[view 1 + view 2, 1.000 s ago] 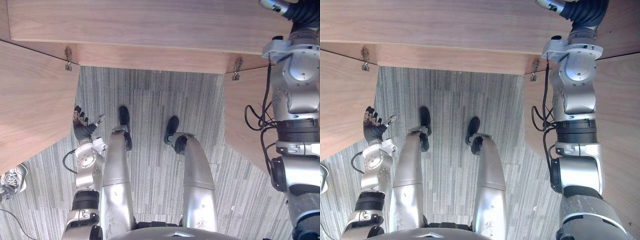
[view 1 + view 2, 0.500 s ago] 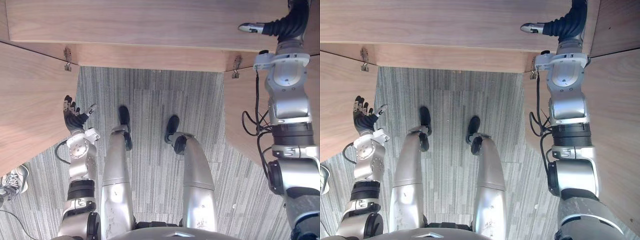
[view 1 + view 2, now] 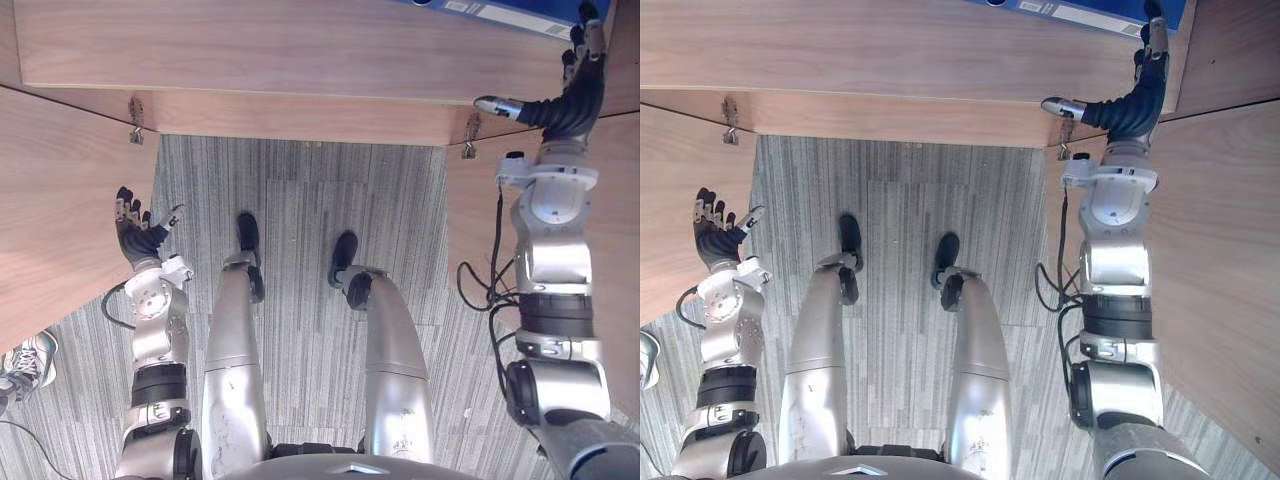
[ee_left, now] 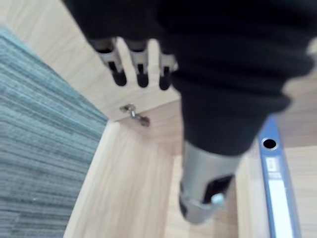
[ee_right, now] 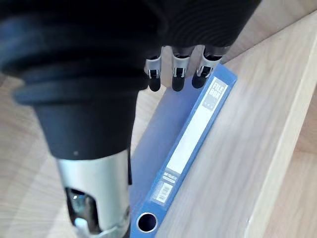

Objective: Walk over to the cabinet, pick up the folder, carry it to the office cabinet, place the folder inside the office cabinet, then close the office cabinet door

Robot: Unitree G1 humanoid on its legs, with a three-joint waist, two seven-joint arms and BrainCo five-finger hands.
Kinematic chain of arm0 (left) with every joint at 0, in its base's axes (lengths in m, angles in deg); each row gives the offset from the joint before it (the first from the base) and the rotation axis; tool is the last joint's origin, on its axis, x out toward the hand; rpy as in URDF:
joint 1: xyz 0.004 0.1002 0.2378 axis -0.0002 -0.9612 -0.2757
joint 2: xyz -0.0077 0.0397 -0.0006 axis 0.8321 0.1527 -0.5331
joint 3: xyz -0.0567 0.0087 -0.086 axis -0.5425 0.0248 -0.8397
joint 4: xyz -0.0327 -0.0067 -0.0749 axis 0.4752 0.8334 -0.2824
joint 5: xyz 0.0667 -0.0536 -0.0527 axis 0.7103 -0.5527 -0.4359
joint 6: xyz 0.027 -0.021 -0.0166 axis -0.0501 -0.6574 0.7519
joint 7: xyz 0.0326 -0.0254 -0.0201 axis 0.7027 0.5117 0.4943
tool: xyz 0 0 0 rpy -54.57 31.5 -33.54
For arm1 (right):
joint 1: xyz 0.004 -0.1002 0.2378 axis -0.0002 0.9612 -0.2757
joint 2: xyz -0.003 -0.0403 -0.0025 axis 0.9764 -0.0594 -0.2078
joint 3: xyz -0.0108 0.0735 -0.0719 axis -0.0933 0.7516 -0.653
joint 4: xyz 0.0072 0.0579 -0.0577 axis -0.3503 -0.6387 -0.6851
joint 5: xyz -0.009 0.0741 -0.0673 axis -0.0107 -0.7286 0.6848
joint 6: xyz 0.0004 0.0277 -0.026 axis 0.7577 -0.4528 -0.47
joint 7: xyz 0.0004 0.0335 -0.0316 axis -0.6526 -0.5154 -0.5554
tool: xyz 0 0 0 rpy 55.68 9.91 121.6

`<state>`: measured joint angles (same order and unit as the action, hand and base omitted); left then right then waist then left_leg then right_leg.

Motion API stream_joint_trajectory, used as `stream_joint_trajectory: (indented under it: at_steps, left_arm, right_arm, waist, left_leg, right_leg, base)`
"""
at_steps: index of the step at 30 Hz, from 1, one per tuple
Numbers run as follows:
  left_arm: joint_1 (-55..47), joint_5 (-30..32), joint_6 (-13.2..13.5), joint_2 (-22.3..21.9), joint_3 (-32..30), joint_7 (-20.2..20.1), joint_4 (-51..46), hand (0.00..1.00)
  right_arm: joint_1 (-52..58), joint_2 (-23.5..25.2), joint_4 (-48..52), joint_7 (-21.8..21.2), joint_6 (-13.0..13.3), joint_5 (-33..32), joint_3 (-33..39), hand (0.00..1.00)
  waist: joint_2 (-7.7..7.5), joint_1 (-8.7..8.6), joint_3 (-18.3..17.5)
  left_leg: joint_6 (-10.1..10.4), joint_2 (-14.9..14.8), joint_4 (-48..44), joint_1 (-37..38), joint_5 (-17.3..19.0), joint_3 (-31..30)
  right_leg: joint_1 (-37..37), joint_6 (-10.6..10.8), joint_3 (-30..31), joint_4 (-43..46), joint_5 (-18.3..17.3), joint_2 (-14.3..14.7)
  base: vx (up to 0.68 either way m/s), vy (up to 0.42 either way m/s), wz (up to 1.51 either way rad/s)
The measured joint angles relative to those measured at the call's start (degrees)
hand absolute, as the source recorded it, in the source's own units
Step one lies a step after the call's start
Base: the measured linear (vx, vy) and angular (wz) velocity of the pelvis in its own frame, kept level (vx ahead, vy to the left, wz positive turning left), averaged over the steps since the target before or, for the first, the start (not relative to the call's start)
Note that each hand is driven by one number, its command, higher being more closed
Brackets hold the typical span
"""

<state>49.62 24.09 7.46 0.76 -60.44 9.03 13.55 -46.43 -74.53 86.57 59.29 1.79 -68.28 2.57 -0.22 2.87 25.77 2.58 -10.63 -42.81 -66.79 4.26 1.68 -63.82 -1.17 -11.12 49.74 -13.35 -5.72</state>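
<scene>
Since a second ago the right hand [image 3: 568,100] has drawn back toward the robot, and a blue folder [image 5: 171,141] now shows past it, lying flat on the cabinet shelf [image 3: 280,45]. That hand is open, its fingers [image 5: 173,74] straight above one end of the folder; whether they touch it I cannot tell. The left hand [image 3: 135,232] has lifted a little beside the left door [image 3: 60,200], fingers spread and empty. The right door [image 3: 478,230] stands open too, with grey carpet [image 3: 300,220] between the 2.
</scene>
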Motion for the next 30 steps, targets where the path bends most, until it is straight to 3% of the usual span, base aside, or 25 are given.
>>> stream_joint_trajectory:
  at_steps: [2,3,7,13,23,30]
  left_arm:
    - [-0.2,0.52,0.0,-0.54,0.1,0.03,-0.15,0.0]
    - [-0.75,1.19,0.0,-0.83,0.2,0.03,-0.75,0.0]
    - [-1.75,2.19,0.04,-2.06,0.75,0.11,-1.95,0.0]
    - [-1.96,2.72,0.13,-2.62,2.91,0.2,-1.16,0.0]
    - [-1.93,3.97,1.15,-2.77,5.69,0.33,0.89,0.0]
    - [-1.91,3.94,1.82,-3.02,7.14,0.51,1.5,0.0]
  right_arm:
    - [1.92,2.68,3.08,1.06,0.87,0.14,0.59,0.0]
    - [3.03,4.93,4.78,1.92,1.54,0.2,0.47,1.0]
    - [4.44,10.45,5.19,4.69,3.18,1.97,-1.75,1.0]
    - [2.34,13.36,2.74,6.84,3.74,5.69,-6.03,1.0]
    - [-6.5,13.39,-3.6,10.39,3.64,9.8,-7.24,1.0]
    - [-13.07,10.18,-8.97,11.24,3.03,9.68,-7.22,1.0]
  waist:
    - [-0.12,-0.05,0.06]
    - [-0.32,-0.13,0.03]
    - [-0.55,-0.3,-0.03]
    - [-0.88,-0.04,0.14]
    - [-1.12,0.35,0.39]
    - [-1.15,1.14,0.44]
  left_leg:
    - [-0.02,0.01,-0.01,-0.02,0.02,0.0]
    - [-0.02,0.01,0.0,-0.03,0.05,-0.01]
    - [0.01,0.01,0.04,0.11,0.08,0.02]
    - [0.12,0.12,0.89,0.99,0.0,0.72]
    - [0.13,0.07,-0.57,-1.7,0.12,0.57]
    - [0.18,0.05,-4.33,-5.26,1.4,-0.14]
  right_leg:
    - [0.03,-0.23,0.01,-0.02,0.13,0.0]
    - [0.02,-0.26,0.02,-0.03,0.15,0.0]
    - [0.07,-0.27,0.14,0.08,0.15,0.02]
    - [0.03,0.28,1.02,0.25,-0.2,0.0]
    - [-2.65,0.14,1.12,1.82,-0.37,-0.14]
    - [-5.88,0.41,1.1,5.56,-2.26,-0.53]
  base:
    - [0.0,0.0,0.0]
    - [0.0,0.0,0.0]
    - [0.0,0.0,0.0]
    - [-0.01,-0.004,0.0]
    - [0.0,0.0,0.0]
    - [0.0,0.0,0.01]
